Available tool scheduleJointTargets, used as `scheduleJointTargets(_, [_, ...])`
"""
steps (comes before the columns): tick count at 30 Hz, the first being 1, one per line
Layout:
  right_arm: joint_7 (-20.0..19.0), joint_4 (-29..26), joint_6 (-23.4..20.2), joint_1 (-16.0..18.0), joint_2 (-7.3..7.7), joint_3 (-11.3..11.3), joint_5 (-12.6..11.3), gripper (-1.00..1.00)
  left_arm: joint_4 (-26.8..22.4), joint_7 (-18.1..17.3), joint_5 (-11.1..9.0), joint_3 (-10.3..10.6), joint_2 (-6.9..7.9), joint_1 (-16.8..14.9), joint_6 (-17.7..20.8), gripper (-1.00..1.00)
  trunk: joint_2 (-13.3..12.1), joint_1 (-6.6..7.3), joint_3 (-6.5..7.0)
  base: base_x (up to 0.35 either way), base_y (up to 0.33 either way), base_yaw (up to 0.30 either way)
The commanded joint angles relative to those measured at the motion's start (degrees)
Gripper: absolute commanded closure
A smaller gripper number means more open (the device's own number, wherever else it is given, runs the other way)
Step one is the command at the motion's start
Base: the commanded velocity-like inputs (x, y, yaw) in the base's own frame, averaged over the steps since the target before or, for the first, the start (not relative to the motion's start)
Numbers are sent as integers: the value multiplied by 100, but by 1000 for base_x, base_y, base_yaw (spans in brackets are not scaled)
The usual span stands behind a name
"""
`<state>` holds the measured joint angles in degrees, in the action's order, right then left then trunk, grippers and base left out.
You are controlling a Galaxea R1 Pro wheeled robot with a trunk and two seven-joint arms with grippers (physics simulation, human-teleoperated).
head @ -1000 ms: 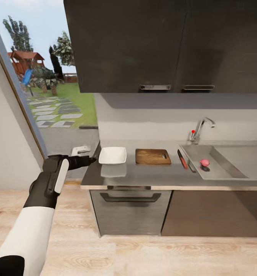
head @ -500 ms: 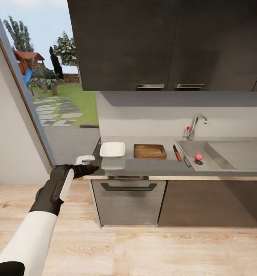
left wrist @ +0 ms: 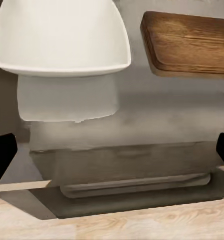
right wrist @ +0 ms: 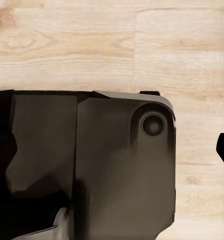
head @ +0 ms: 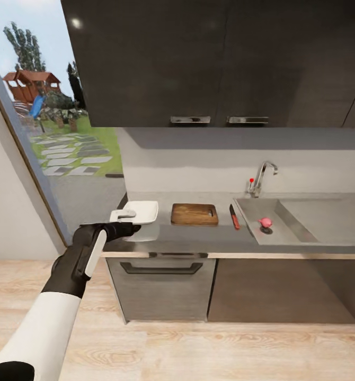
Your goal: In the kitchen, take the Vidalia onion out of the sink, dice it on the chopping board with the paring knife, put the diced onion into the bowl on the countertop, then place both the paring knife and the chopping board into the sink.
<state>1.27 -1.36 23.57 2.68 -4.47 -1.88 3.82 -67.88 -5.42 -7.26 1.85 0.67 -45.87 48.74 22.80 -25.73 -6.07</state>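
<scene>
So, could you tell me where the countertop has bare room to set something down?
Bare grey steel countertop runs along the front edge, before the white square bowl and brown wooden chopping board. A narrower gap separates them. It is crowded between board and steel sink, where the red-handled paring knife lies.

Grey reflective countertop (head: 198, 238) over grey cabinets, light front edge. On it, left to right: white square bowl (head: 140, 211) near left end (mirrored in worktop), wooden chopping board (head: 194, 214) with slot handle at right end, paring knife (head: 234, 217) with red handle just beside sink (head: 304, 225). Sink set into right part; Vidalia onion (head: 265, 223) lies in basin.
</scene>
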Motion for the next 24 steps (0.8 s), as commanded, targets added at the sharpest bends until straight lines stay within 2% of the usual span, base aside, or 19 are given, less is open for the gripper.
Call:
scheduleJointTargets(1, [13, 5, 16, 5, -1, -22, 40, -100, -15, 23, -47, 8, 4, -6, 29, -100, 12, -6, -12, 212, -249, 0])
scheduleJointTargets(10, [13, 5, 16, 5, -1, -28, 38, -100, -32, 23, -47, 9, 8, -6, 30, -100, 12, -6, -12, 156, -274, 0])
scheduleJointTargets(24, [13, 5, 16, 5, -7, -39, 31, -100, -32, 32, -47, 9, 13, -2, 29, -100, 12, -6, -12, 11, -314, 0])
